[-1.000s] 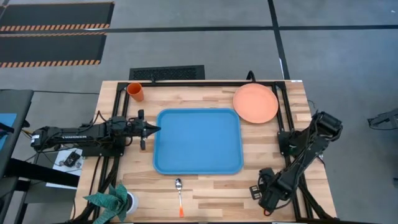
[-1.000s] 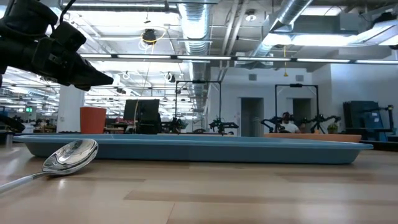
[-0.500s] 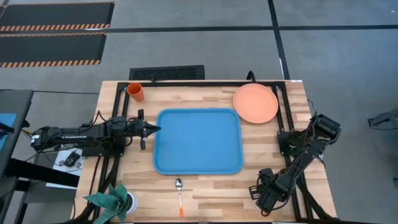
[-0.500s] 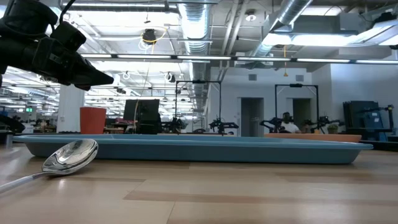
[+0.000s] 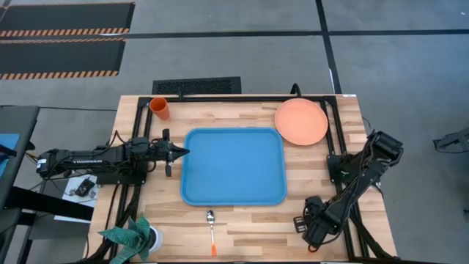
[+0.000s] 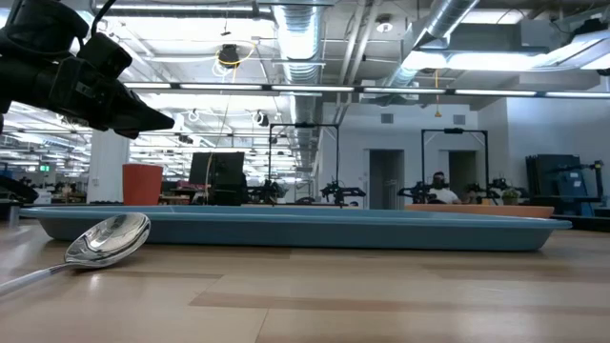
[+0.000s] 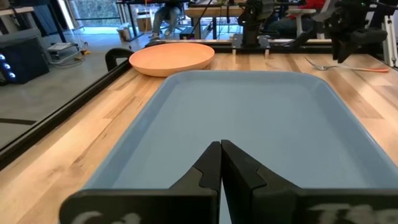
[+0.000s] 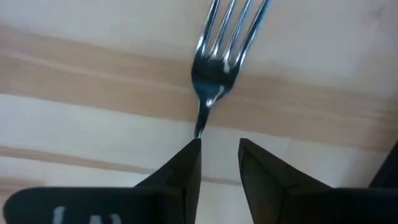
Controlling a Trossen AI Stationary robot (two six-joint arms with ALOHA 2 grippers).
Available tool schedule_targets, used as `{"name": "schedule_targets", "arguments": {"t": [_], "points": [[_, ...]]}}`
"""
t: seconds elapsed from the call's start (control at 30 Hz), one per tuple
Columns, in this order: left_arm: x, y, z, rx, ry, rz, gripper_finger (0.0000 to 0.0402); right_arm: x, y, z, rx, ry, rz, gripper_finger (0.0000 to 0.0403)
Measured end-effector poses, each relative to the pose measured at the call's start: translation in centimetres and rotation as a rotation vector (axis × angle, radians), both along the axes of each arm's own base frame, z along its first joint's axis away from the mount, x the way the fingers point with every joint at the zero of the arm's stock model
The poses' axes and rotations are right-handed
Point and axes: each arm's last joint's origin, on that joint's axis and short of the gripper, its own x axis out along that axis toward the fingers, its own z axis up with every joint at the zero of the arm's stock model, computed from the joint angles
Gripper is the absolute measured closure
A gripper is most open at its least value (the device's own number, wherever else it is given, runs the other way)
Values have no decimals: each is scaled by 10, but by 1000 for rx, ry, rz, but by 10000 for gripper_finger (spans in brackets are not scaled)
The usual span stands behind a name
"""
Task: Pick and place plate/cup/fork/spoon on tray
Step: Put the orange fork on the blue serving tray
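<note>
Right gripper [image 8: 219,158] sits low over the table at about 5 o'clock from the tray [image 5: 233,167], working the fork [image 8: 219,68]. In the right wrist view the fork lies flat on the wood, tines pointing away; its thin neck runs down to the inner edge of one finger, and the narrow gap between the two tips shows bare table, so the fingers are a little apart and grasp nothing visible. The handle is hidden under the fingers. Likely step: picking up the fork. To do it well, the gripper wants shifting sideways so the stem lies centred in the gap, then lowering until the tips touch the wood, since the stem is thin, flat and apt to slide or pivot when pinched off-centre. Left gripper [image 7: 221,163] waits clenched, empty, well above the tray's 9 o'clock rim. Spoon [image 5: 211,229] lies at 6 o'clock beside the tray, cup [image 5: 160,108] off its 10 o'clock corner, plate [image 5: 301,122] touching or just off its 2 o'clock corner. Tray holds nothing.
</note>
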Motion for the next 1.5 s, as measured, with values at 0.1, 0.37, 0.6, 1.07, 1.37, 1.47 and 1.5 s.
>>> {"name": "schedule_targets", "arguments": {"t": [0.1, 0.37, 0.6, 1.07, 1.37, 1.47, 1.5], "points": [[0, 0, 0, 0, 0, -1, 401, -1, -1, 2, -11, -6, -9, 265], [0, 0, 0, 0, 0, 1, 401, 6, 0, -5, -17, -22, -33, 270], [0, 0, 0, 2, 3, 12, 401, 8, 1, -8, -16, -29, -38, 286], [0, 0, -1, -1, 7, 14, 401, 8, -3, -18, 1, -58, -55, 317], [0, 0, -1, -6, 6, 16, 402, 12, -7, -18, 0, -56, -65, 354], [0, 0, -1, -6, 6, 16, 401, 15, -9, -18, 4, -58, -62, 373], [0, 0, -1, -6, 6, 15, 402, 16, -10, -17, 7, -58, -62, 379]]}}
